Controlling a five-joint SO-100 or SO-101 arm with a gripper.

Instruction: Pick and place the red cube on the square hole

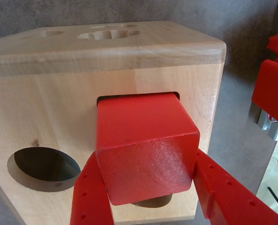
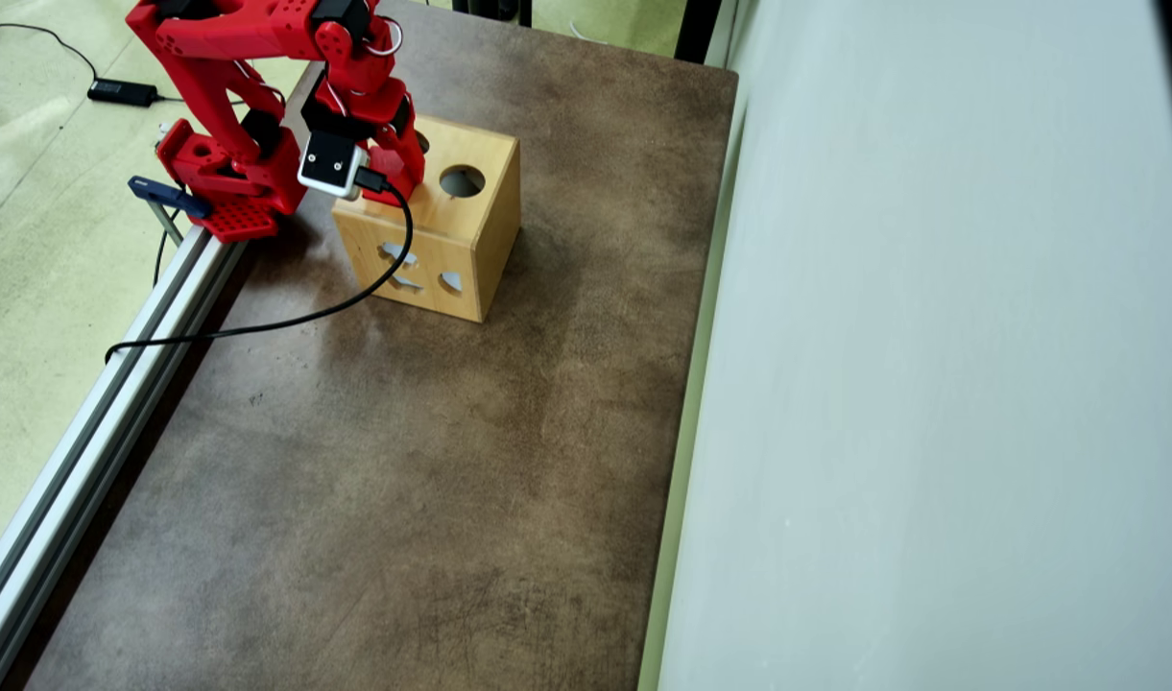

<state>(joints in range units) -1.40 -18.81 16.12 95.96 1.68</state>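
Observation:
In the wrist view the red cube [image 1: 146, 140] sits tilted with its far end in the square hole [image 1: 104, 100], of which only a dark sliver shows along the cube's top edge. The hole is in the top face of the light wooden box [image 1: 50, 108]. My gripper [image 1: 146, 157] is shut on the cube, one red finger on each side of its near end. In the overhead view the gripper [image 2: 394, 163] is over the left part of the box [image 2: 451, 245]. The arm hides the cube and the square hole there.
A round hole [image 1: 45, 168] [image 2: 462, 180] lies beside the square one. More cut-outs are in the box's side face [image 2: 408, 269]. The arm's base [image 2: 230, 192] and an aluminium rail [image 2: 115, 384] run along the brown table's left edge [image 2: 432, 461]. A black cable [image 2: 288, 321] and a white wall [image 2: 931, 384] are nearby.

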